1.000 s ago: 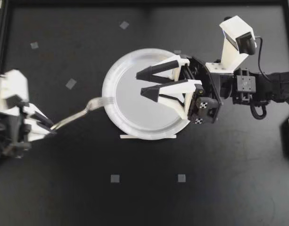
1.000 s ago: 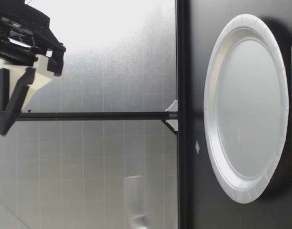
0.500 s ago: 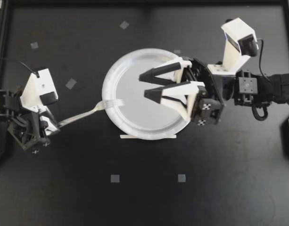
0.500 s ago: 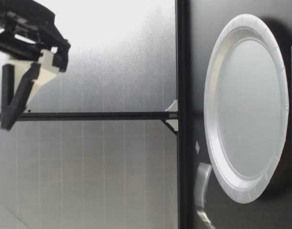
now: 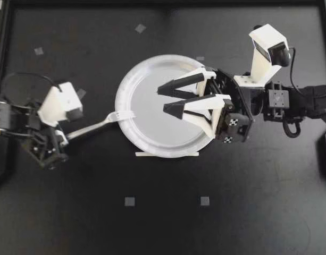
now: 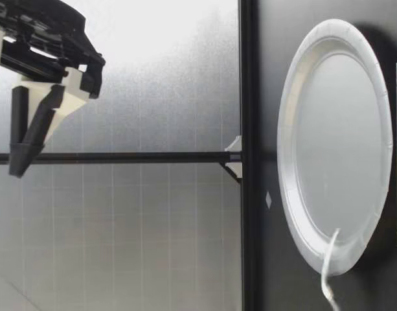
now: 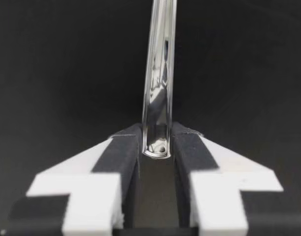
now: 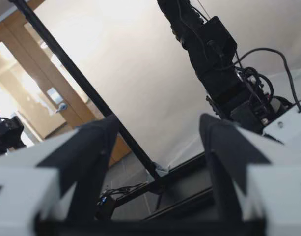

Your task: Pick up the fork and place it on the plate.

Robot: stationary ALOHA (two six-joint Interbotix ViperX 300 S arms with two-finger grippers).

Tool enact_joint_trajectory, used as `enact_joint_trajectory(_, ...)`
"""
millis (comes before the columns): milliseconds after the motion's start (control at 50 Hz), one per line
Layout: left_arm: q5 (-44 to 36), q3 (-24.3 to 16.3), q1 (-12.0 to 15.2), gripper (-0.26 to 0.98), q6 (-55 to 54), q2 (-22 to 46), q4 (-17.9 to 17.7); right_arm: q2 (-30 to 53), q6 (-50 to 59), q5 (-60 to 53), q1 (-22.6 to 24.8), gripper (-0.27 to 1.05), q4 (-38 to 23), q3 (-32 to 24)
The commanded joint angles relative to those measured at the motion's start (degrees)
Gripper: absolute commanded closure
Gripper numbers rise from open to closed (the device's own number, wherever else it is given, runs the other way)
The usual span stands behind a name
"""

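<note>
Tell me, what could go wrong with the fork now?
The left claw pinches the fork only at the very end of its handle, so it might wobble or slip out. Its prongs reach just past the rim of the plate. If the claw let go now, the fork could tip off onto the table.
</note>
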Motion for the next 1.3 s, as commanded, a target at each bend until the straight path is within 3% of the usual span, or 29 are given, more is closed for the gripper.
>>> enact_joint_trajectory(0,-1.1,-1.6,0.1,0.62,0.2,0.0,0.2,-0.5,-0.1,-0.6,0.3,0.11,0.0,-0.7)
enact_joint_trajectory(440,0.2,-2.9,0.1,0.59,0.4,2.4,-3.1,0.2,0.0,-0.6,0.3,0.11,0.0,-0.7)
enact_joint_trajectory(580,0.2,-3.9,0.2,0.42,1.1,2.5,-3.3,0.1,0.0,-0.6,0.3,0.11,0.0,-0.5)
enact_joint_trajectory(760,0.1,-4.2,0.1,0.05,0.8,3.1,-3.3,-0.2,0.0,-0.6,0.2,0.11,0.1,-0.2)
enact_joint_trajectory(980,-0.2,-4.7,0.1,0.04,1.1,3.6,-3.2,-0.6,0.0,-0.6,0.3,0.11,0.2,0.1)
enact_joint_trajectory(1060,-0.2,-5.6,0.1,0.04,1.8,2.5,-1.8,-0.9,-0.4,-0.6,0.3,0.11,0.0,0.2)
enact_joint_trajectory(1140,-0.3,-6.9,0.1,0.04,3.0,0.2,2.5,-1.4,-0.9,-0.1,0.2,0.11,-0.6,0.4)
enact_joint_trajectory(1280,-3.2,-9.1,0.1,0.04,3.3,-3.7,6.7,-2.5,-5.3,2.2,0.1,0.11,-5.4,0.6)
